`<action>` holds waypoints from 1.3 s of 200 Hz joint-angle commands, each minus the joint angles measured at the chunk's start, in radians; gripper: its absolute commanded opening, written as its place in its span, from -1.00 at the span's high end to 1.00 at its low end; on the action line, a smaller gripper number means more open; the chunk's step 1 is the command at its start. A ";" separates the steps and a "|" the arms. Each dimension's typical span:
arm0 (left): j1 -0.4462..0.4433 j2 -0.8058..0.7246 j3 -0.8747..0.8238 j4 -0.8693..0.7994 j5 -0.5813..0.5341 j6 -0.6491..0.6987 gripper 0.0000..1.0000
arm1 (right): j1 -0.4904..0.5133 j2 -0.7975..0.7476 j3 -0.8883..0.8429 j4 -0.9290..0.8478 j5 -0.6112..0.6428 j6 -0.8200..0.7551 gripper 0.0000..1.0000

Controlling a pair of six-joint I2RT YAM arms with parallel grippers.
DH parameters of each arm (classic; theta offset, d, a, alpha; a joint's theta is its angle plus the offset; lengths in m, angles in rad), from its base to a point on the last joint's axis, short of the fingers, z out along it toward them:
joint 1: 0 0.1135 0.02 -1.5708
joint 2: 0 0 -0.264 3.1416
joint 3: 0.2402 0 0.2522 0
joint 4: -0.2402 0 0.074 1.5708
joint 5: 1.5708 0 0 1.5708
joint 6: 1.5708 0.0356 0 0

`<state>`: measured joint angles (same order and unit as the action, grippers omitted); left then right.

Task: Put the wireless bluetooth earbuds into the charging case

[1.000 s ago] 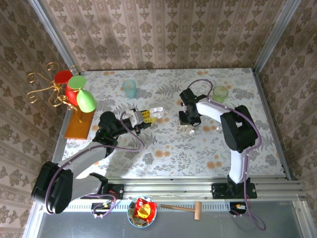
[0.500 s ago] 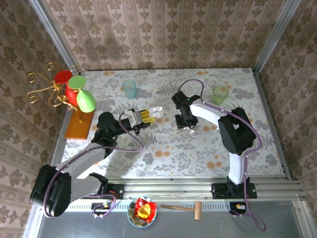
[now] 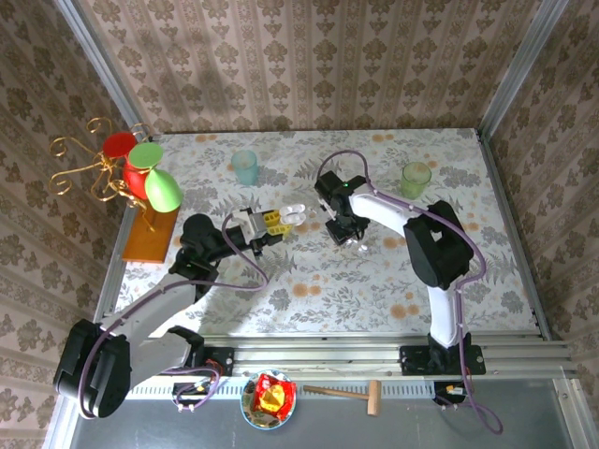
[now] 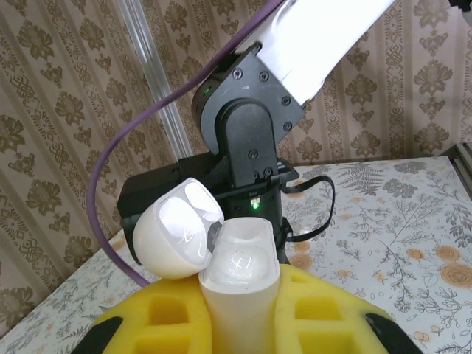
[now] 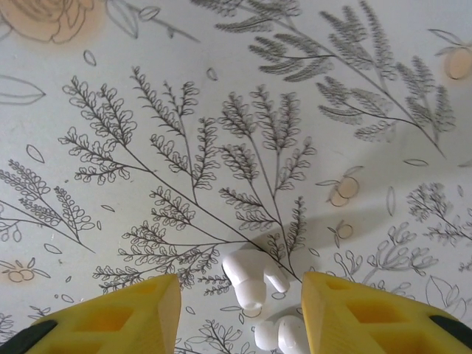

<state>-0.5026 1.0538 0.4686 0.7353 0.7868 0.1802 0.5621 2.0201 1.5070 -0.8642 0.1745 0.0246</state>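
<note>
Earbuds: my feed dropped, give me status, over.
Left gripper shut on charging case, lid open. Right gripper open over both earbuds, lying on table.

White earbuds (image 5: 252, 277); white charging case (image 4: 240, 284); yellow right end effector fingers (image 5: 125, 313); pale floral-print table (image 5: 184, 110).

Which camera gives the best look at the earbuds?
The right wrist view. Two white earbuds lie close up on the tablecloth, between the yellow fingers of the open right gripper, and their shapes are clear. The top external view shows them as tiny pale specks beside that gripper.
</note>
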 commanded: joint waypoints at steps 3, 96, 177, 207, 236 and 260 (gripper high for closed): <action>0.006 -0.023 -0.004 0.006 -0.003 0.014 1.00 | 0.008 0.047 0.048 -0.077 0.036 -0.092 0.06; 0.008 -0.020 -0.004 -0.006 -0.006 0.028 1.00 | 0.005 0.147 0.097 -0.133 0.086 -0.109 0.26; 0.008 -0.017 -0.004 -0.004 -0.009 0.029 1.00 | -0.005 0.131 0.091 -0.163 0.056 -0.128 0.43; 0.008 -0.014 -0.005 -0.004 -0.008 0.029 1.00 | -0.011 0.115 0.085 -0.142 0.037 -0.123 0.55; 0.009 -0.010 -0.008 0.000 -0.016 0.028 1.00 | -0.014 0.066 0.069 -0.117 0.003 -0.114 0.54; 0.013 0.014 -0.013 0.026 -0.027 0.009 1.00 | -0.021 -0.035 0.029 -0.056 -0.070 -0.103 0.53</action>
<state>-0.5014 1.0512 0.4686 0.7326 0.7757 0.1856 0.5507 2.1040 1.5669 -0.9535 0.1921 -0.0834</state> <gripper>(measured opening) 0.152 0.232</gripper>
